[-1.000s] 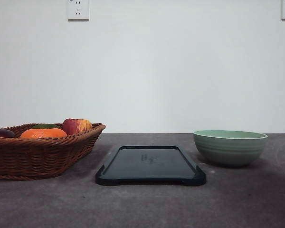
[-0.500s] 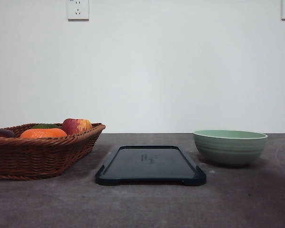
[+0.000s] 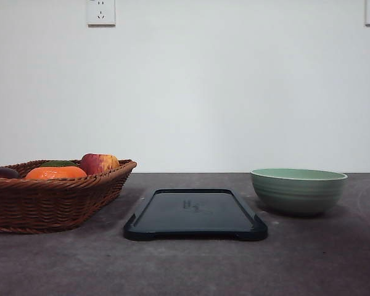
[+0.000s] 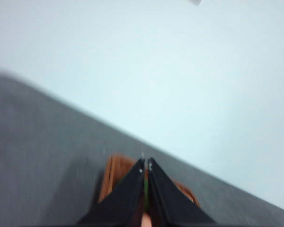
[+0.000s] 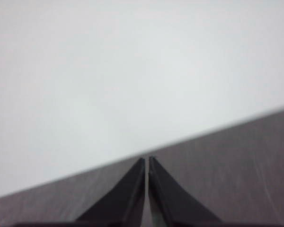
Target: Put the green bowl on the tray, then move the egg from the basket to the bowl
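The pale green bowl (image 3: 299,190) stands on the grey table, to the right of the dark tray (image 3: 195,213), apart from it. At the left the brown wicker basket (image 3: 52,198) holds an apple, an orange and other fruit; the egg is hidden. In the left wrist view my left gripper (image 4: 146,166) is shut with nothing between its fingers, and part of the basket (image 4: 114,177) lies beyond its tips. My right gripper (image 5: 146,161) is shut too, empty, aimed at the table's far edge and the wall.
A white wall (image 3: 234,92) with two sockets rises just behind the table's back edge. Bare grey tabletop (image 3: 185,265) runs along the front of the tray, the basket and the bowl.
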Controlling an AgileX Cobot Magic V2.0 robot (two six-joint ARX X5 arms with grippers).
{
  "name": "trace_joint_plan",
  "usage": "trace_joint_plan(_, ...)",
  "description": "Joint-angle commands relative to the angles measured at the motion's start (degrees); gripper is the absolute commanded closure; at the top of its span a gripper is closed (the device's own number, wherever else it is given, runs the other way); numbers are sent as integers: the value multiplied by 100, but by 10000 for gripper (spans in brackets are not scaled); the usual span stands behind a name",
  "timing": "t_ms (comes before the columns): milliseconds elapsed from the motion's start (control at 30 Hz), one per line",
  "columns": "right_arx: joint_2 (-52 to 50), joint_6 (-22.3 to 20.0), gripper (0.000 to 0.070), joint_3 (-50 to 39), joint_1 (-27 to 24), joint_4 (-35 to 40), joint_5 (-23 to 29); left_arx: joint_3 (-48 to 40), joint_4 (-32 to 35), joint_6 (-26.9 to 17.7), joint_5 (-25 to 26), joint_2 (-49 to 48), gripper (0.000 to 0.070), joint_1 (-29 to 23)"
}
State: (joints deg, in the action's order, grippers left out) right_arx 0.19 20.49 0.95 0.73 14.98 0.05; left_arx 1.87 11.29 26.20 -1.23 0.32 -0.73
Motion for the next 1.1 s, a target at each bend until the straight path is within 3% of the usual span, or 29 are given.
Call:
trace_joint_plan(0,24,-254,698,68,-2,79,13,-35,245,-376,-105,0,700,-2)
trace_joint_plan(267,841,-336,698,766,0,-251,-28,440,245,-520,-221,415,700,0)
trace_joint_plan(467,1822,-632,698,1382,0,-496,-422,1159,-591,-521,-82,1198,700,0)
trace_joint_plan(700,3033,-898,697,2102,0,-1073,-1195,2120,-1466,-802,697,2400,700,0)
trace_joint_plan(800,3549,-914,698,2413,0,-1464,-1276,2533,-1875,-1032,1003,2990,700,0)
trace_joint_plan(1067,4855,-1448,698,3170,0,-2692,-1532,3527,-2747,-1716,1869,4560,700,0)
